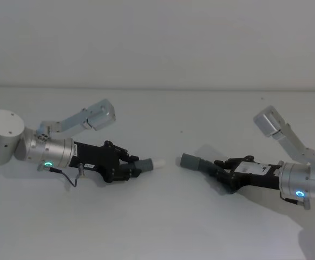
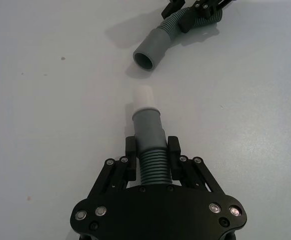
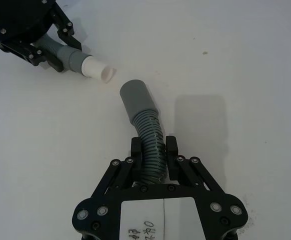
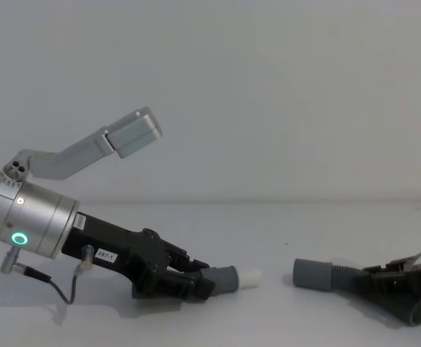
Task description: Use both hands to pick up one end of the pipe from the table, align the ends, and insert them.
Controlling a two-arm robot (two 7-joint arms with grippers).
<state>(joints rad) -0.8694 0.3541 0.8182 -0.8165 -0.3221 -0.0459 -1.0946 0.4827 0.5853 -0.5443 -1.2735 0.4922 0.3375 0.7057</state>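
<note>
Two pieces of dark grey corrugated pipe face each other low over the white table point(image 1: 163, 216). My left gripper point(image 1: 133, 167) is shut on the short piece point(image 2: 150, 170), just behind its smooth collar point(image 2: 148, 127) and white plug tip point(image 2: 144, 97). My right gripper point(image 1: 220, 169) is shut on the corrugated part of the other piece point(image 3: 151, 142), whose wide grey sleeve point(image 3: 135, 100) points at the plug. A small gap separates the plug tip point(image 4: 250, 278) from the sleeve point(image 4: 312, 275). The sleeve's open mouth point(image 2: 145, 61) sits slightly off the plug's line.
Bare white table surface lies all around both grippers. A pale wall point(image 1: 157, 38) rises behind the table's far edge. The silver wrists with green ring lights point(image 1: 48, 164) sit at the left and right sides.
</note>
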